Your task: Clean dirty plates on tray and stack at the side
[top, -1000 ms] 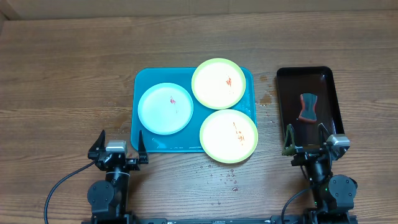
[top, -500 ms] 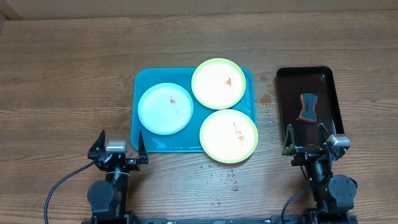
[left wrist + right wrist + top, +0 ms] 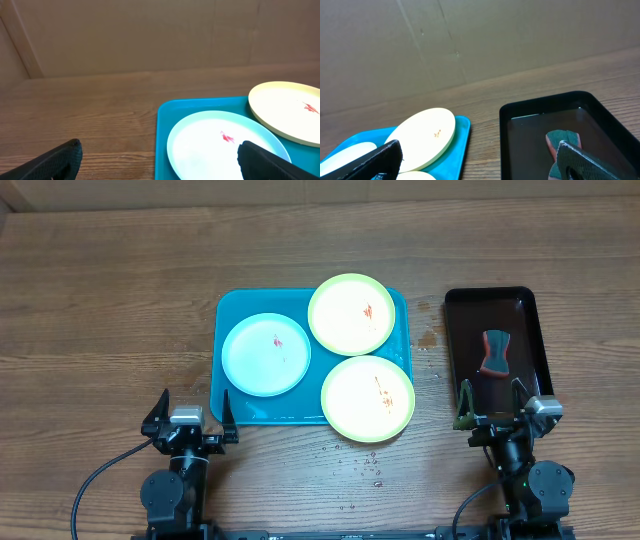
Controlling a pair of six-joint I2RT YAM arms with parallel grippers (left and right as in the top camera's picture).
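Observation:
The turquoise tray [image 3: 238, 308] holds three plates. A light blue-white plate [image 3: 266, 354] lies at its left with a small red smear. A pale yellow-green plate [image 3: 352, 314] lies at the back right and another [image 3: 367, 398] at the front right, overhanging the rim; both have red-orange smears. My left gripper [image 3: 192, 420] is open and empty at the near table edge, just in front of the tray's left corner. My right gripper [image 3: 490, 412] is open and empty at the near end of the black tray. The left wrist view shows the blue-white plate [image 3: 220, 145] and the tray [image 3: 165, 125].
A glossy black tray [image 3: 460, 320] stands to the right of the turquoise tray, with a green and orange sponge [image 3: 494, 352] in it; the sponge also shows in the right wrist view [image 3: 560, 142]. Water drops [image 3: 360, 465] spot the wooden table in front of the trays.

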